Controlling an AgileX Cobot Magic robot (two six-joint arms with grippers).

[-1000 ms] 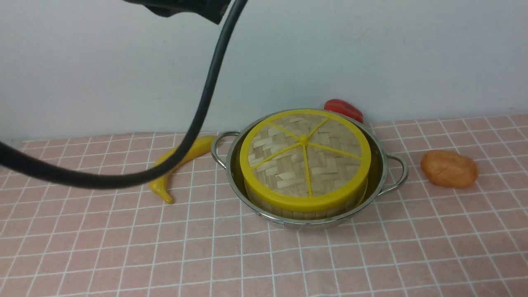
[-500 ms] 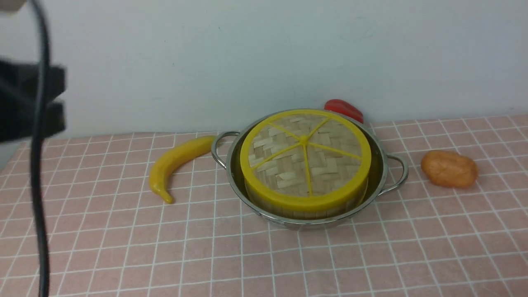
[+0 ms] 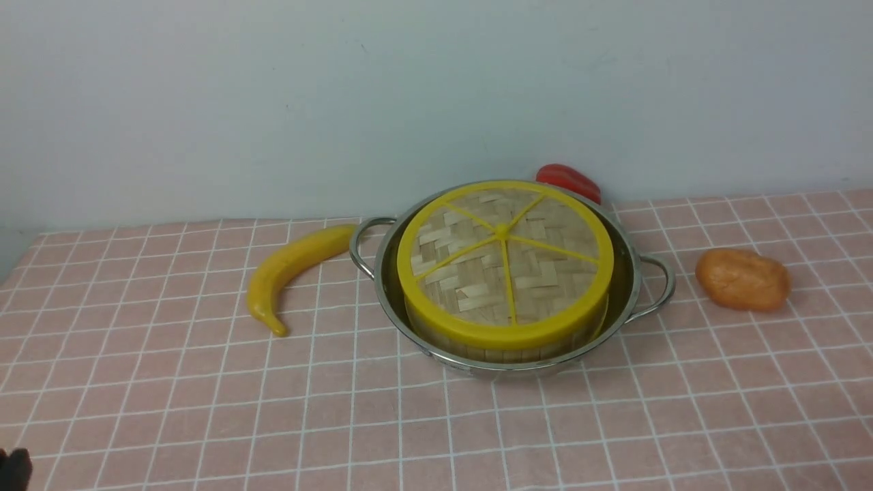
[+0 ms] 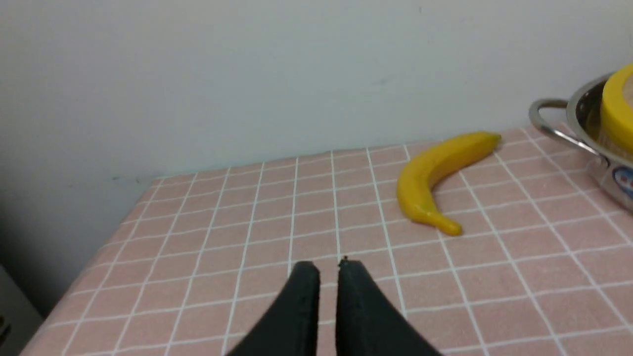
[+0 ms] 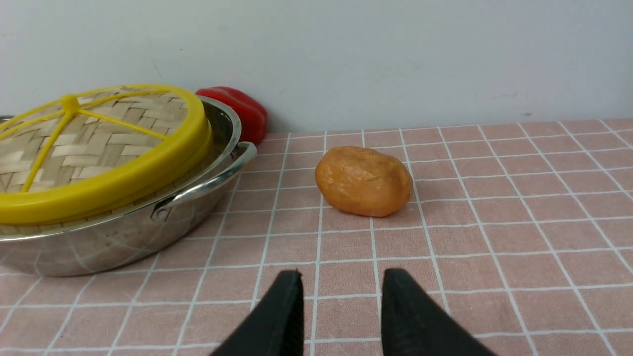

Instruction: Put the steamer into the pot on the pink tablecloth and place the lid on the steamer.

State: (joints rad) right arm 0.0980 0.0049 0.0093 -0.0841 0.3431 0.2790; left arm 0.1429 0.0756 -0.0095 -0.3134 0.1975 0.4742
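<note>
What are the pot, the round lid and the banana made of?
The pot looks like polished steel: its wall mirrors the cloth's grid in the right wrist view. The lid seems to be woven bamboo strips, matte and pale, set in a smooth yellow rim and spokes, probably plastic. The banana has an even, slightly glossy yellow with no marks, so likely a plastic toy.

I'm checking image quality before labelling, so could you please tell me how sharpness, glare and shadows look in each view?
Front view: even, soft light, sharp; the shiny stainless-steel pot shows little glare. Left wrist view: slightly soft; the yellow plastic banana casts only a faint shadow. Right wrist view: crisp; the pot's wall mirrors the pink grid tablecloth, and the orange lumpy potato casts a soft shadow.
</note>
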